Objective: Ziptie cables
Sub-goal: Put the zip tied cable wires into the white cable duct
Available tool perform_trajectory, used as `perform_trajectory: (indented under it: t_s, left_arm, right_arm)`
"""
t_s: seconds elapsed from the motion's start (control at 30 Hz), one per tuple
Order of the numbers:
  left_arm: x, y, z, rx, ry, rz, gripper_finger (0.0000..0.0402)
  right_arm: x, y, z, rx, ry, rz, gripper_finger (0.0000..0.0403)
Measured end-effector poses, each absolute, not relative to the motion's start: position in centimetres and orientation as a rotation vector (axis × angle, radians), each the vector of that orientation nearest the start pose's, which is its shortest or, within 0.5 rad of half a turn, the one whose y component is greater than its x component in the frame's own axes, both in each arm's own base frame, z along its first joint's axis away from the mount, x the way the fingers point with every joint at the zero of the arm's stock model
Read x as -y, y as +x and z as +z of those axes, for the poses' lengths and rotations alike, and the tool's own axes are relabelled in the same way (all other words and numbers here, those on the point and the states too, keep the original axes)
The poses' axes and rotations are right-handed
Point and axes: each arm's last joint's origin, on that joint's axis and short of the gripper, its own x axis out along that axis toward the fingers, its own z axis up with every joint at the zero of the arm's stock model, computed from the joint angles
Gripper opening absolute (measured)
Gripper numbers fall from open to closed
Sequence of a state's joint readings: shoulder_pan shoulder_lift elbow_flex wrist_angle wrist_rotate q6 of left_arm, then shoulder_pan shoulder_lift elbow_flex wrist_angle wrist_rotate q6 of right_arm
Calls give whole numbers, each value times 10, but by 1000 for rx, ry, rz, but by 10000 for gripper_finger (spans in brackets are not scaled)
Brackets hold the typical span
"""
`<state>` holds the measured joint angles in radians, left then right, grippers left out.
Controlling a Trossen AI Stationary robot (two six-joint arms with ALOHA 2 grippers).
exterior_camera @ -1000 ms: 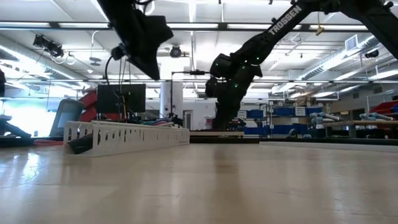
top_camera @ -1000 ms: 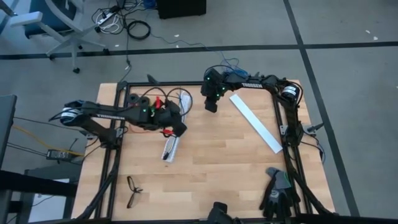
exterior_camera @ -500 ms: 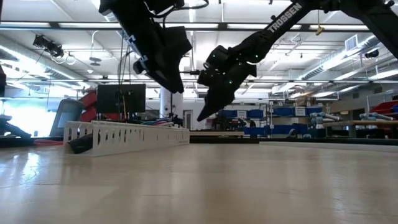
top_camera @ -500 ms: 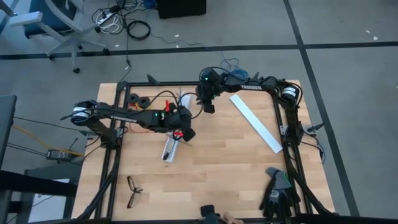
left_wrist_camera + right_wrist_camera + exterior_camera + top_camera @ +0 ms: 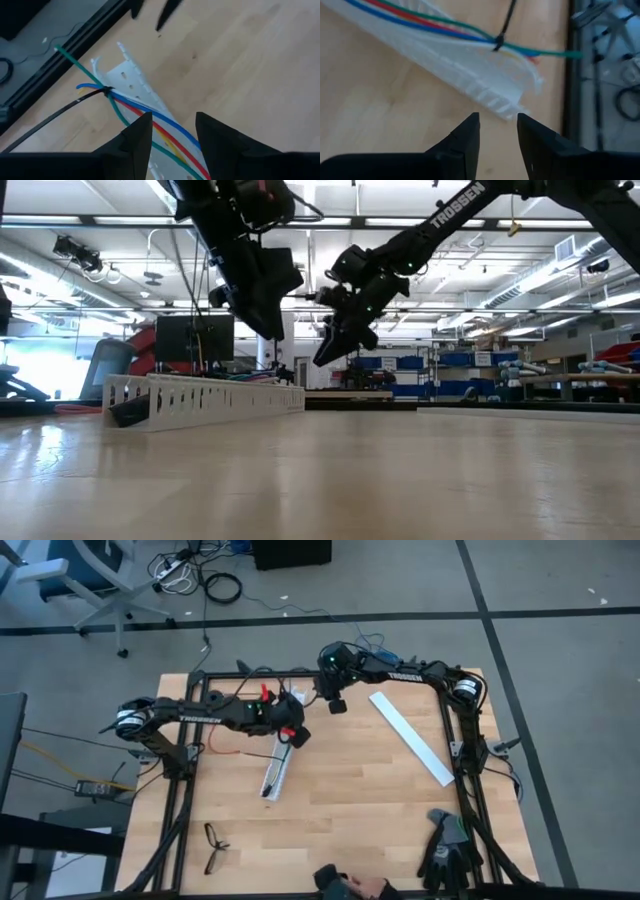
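The cables (image 5: 150,117), blue, red, green and yellow, lie along a white slotted strip (image 5: 275,772). A black ziptie (image 5: 106,91) is looped round the cables near the strip's far end, its long tail trailing off over the wood. The same ziptie (image 5: 497,40) shows in the right wrist view. My left gripper (image 5: 172,135) hovers open above the strip's far half (image 5: 292,730). My right gripper (image 5: 497,132) is open too, held above the table just right of the strip's far end (image 5: 335,702). In the low view both grippers are clear of the tabletop.
A second long white strip (image 5: 410,737) lies slanting toward the right side. Black eyeglasses (image 5: 213,847) sit near the left near corner and dark gloves (image 5: 445,850) near the right near corner. A person's hand (image 5: 355,886) shows at the near edge. Black frame rails (image 5: 460,755) border the table.
My left gripper has swung from the left out over the strip, then drawn back toward the far edge. My right gripper has tipped from pointing down to slanting toward the strip's far end. The cables and strip have stayed put.
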<state>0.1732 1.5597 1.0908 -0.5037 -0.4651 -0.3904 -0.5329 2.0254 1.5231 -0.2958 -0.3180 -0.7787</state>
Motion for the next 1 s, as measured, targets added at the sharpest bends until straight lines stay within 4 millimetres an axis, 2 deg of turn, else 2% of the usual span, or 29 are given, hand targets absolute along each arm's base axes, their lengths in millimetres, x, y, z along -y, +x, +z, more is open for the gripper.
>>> perform_trajectory:
  t_s: [0.13, 0.23, 0.5, 0.7, 0.83, 1.0]
  left_arm:
    - [-73, 307, 233, -850, -217, 778, 161]
    - [-73, 303, 230, -886, -224, 794, 161]
    - [-66, 295, 231, -907, -284, 872, 161]
    - [-54, 296, 233, -894, -281, 855, 161]
    - [-50, 297, 233, -893, -275, 843, 161]
    - [-46, 297, 233, -890, -279, 841, 161]
  right_arm:
    - [210, 398, 218, -737, -466, 111, 115]
    - [198, 404, 220, -735, -509, 153, 115]
    - [173, 422, 191, -832, -690, 220, 114]
    - [161, 439, 183, -771, -849, 231, 114]
    - [153, 445, 165, -826, -931, 254, 114]
    - [147, 446, 154, -899, -952, 271, 105]
